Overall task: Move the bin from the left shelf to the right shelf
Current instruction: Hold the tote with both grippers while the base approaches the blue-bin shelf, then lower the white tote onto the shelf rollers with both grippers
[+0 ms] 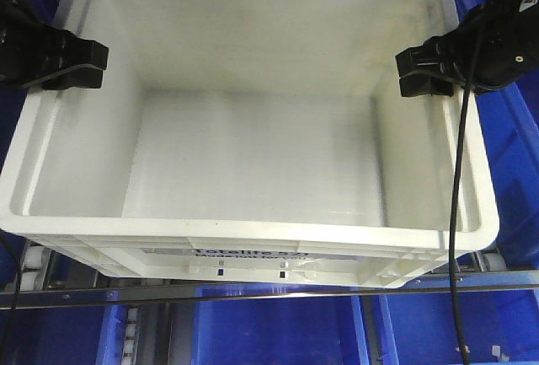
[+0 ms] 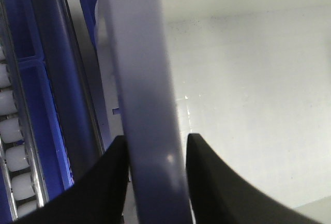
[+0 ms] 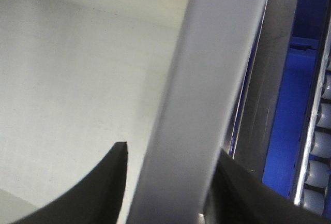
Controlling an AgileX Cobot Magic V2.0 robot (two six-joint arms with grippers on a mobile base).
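Blue shelving (image 1: pixel 514 154) is flanking the bin (image 1: pixel 253 163), probably light and stiff; left end effector (image 1: pixel 82 67) and right end effector (image 1: pixel 418 74) are clamping its rims (image 2: pixel 150 105).

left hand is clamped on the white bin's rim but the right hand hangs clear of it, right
No: the right hand too is clamped on the white bin rim, as the right wrist view shows; the left hand is as stated.

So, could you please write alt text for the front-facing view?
An empty white bin fills the view, with the left gripper and right gripper each clamped over one of its side rims. Blue bins lie beside and below it.
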